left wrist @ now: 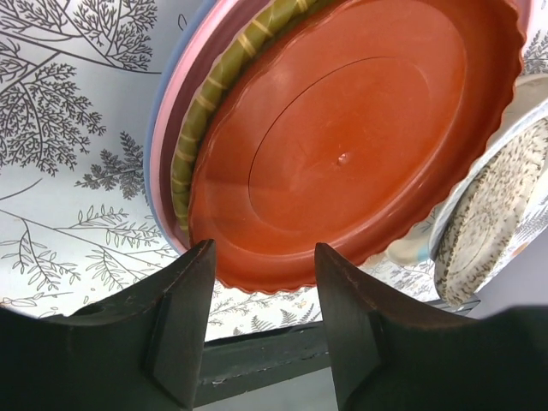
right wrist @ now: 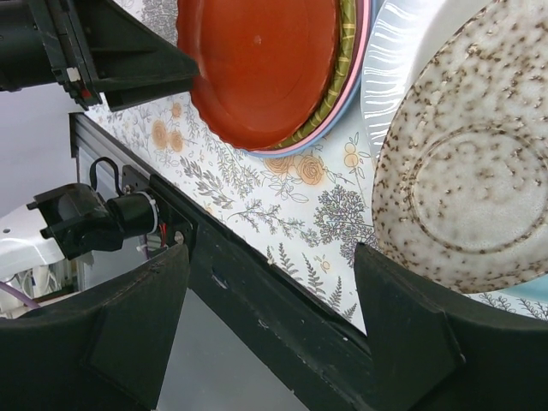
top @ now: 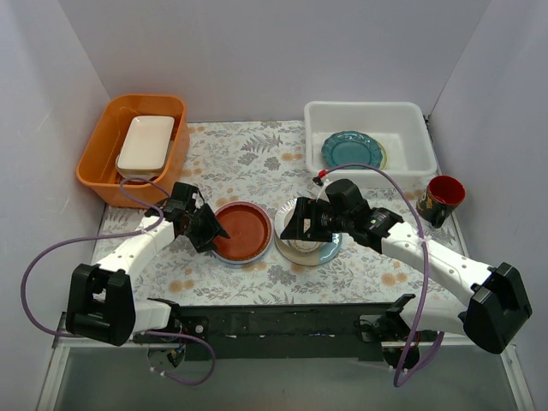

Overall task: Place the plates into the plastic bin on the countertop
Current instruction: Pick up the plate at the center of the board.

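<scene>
A red-brown plate (top: 244, 231) (left wrist: 342, 154) (right wrist: 265, 60) tops a stack with olive, pink and light-blue rims on the countertop (top: 257, 158). My left gripper (top: 205, 229) (left wrist: 264, 248) sits at the plate's left edge. Its jaws are partly apart on either side of the scalloped rim and do not touch it. Just to the right, a speckled plate (right wrist: 471, 180) (top: 308, 248) rests on white and pale-blue plates. My right gripper (top: 295, 224) (right wrist: 272, 257) hovers wide open over its left edge. A teal scalloped plate (top: 352, 150) lies in the plastic bin (top: 368, 107) at the back right.
An orange tub (top: 98, 163) holding a white rectangular dish (top: 145, 141) stands at the back left. A dark red mug (top: 443, 197) sits just right of the bin's front corner. A black rail (top: 282, 321) runs along the near edge. Grey walls close in three sides.
</scene>
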